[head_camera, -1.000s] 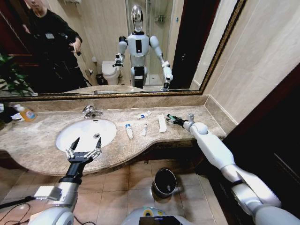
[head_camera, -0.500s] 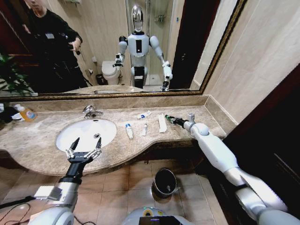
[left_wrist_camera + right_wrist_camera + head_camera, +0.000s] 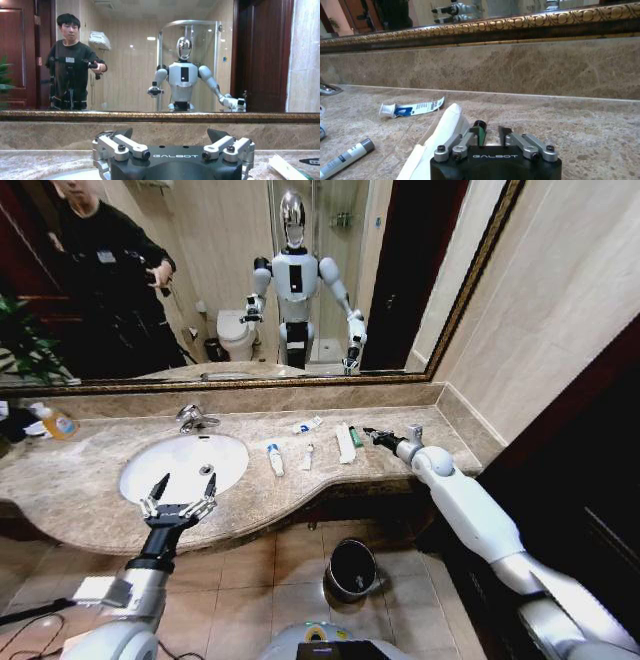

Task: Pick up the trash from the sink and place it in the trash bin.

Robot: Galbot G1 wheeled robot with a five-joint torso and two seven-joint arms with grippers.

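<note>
— Nearest in, down on the tiled floor: the trash bin [image 3: 352,568], upright below the counter [image 3: 70,490] edge, well apart from every piece of trash.

— And just above it?

— Left gripper [image 3: 178,502], fingers splayed wide, gripping nothing, hovering over the front lip of the counter right before the sink [image 3: 135,465]. Basin itself white and bare from the head view.

— Moving along the marble now.

— To the right of the sink, a white tube with a blue end [image 3: 275,459], then a smaller white tube [image 3: 308,456] beside it, both flat on the counter. Next over, the flat white packet [image 3: 345,443], lying lengthwise front to back.

— Busy spot there!

— Right at the packet's far side, the short green tube [image 3: 354,436], resting on the marble. Right gripper [image 3: 372,433] low over the counter just beside it, arm stretched in from the right. From the right wrist view, jaws a narrow gap apart, bare marble showing between them, green tube next to one finger, not clamped.

— Further back?

— Another white-and-blue tube [image 3: 307,425] near the backsplash. Chrome faucet [image 3: 193,418] behind the basin. Far left corner, a bottle with an orange label [image 3: 55,421]. Beyond all that, the gilt-framed mirror [image 3: 330,300].
</note>
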